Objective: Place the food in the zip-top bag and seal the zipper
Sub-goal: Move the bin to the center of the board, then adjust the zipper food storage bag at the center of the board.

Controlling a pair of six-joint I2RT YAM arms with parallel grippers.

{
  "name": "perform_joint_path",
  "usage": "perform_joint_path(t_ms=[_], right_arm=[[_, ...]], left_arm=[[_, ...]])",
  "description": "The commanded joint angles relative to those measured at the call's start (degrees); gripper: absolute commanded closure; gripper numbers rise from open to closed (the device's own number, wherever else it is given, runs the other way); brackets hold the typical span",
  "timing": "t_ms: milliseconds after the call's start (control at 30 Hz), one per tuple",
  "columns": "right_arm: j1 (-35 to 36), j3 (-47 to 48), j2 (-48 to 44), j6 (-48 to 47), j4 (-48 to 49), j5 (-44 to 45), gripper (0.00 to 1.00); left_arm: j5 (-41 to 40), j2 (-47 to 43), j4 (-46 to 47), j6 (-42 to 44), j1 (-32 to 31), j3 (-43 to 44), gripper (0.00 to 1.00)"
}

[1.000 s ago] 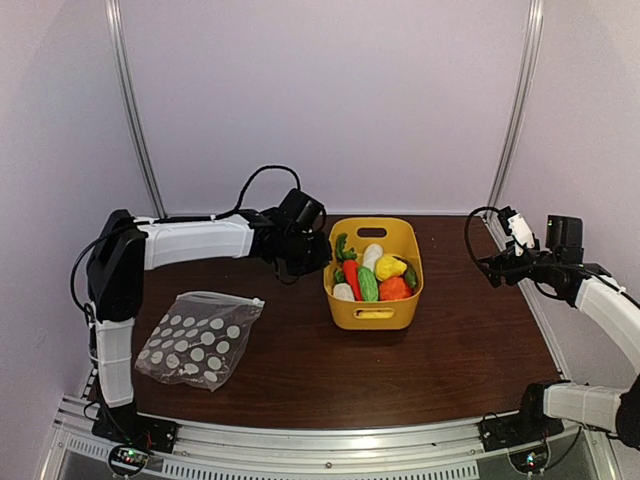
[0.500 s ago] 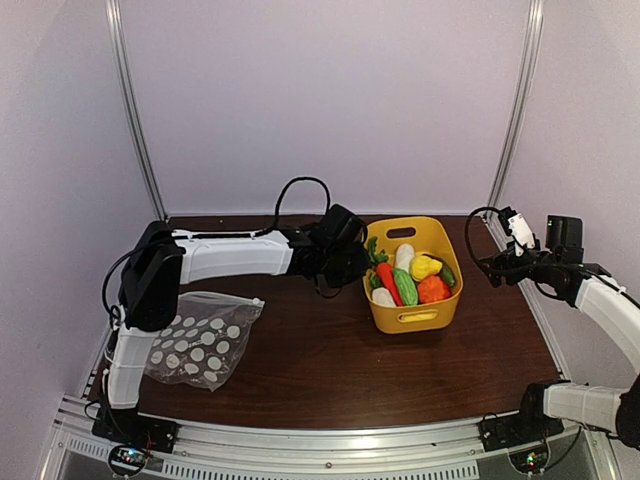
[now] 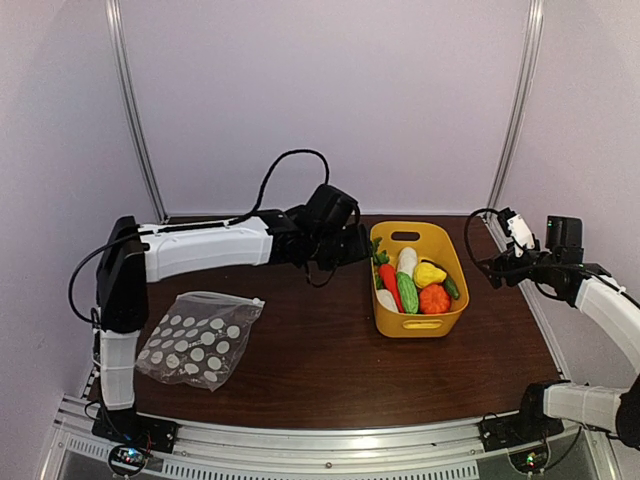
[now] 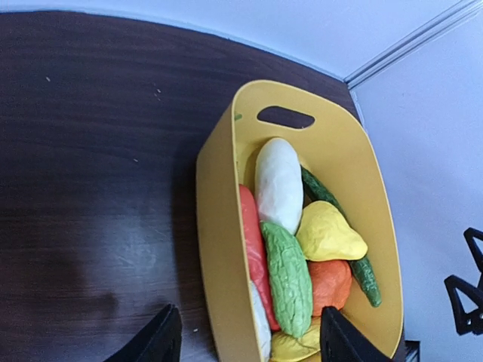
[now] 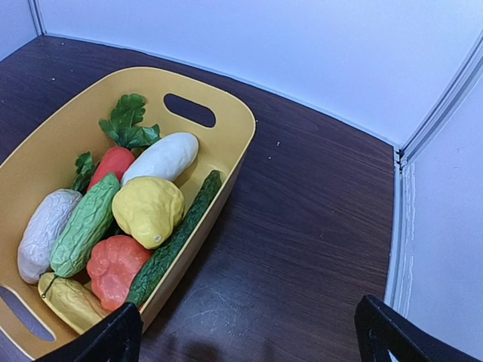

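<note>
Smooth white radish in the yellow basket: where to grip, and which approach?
Pinch the smooth white radish across its narrow mid-body, coming straight down from above. It lies flat on top of the other vegetables, and the yellow basket walls likely block a side approach.

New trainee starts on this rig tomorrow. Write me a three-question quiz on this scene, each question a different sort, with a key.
1. True or false: the zip-top bag lies on the table, apart from the yellow basket.
2. Where is the food? A) all in the yellow basket B) in the bag C) scattered on the table
3. Fill in: the gripper at the basket's left wall belongs to the ___ arm.

Key: 1 true. 2 A. 3 left: the left gripper is open at that wall, while the right gripper, also open, hangs off to the basket's other side.
</note>
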Motion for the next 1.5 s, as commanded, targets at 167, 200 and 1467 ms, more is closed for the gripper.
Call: perform_joint_path(t_ms=[167,200,1467], right_arm=[[6.78,7.29,3.77,-3.40,-8.88,0.09,0.01],[8.24,8.28,4.51,-3.44,-9.48,0.03,0.01],[30.94,23.48,17.94,-1.45,-14.49,-4.61,0.07]], left_arm=[[-18.40,-24.23,-18.08,14.68,6.22,-14.30,0.25],[-20.29,-26.07,-20.66,14.05,6.60,-16.08,0.23],[-8.30,-53.63,2.59,-0.02,38.35,-69.44,0.05]])
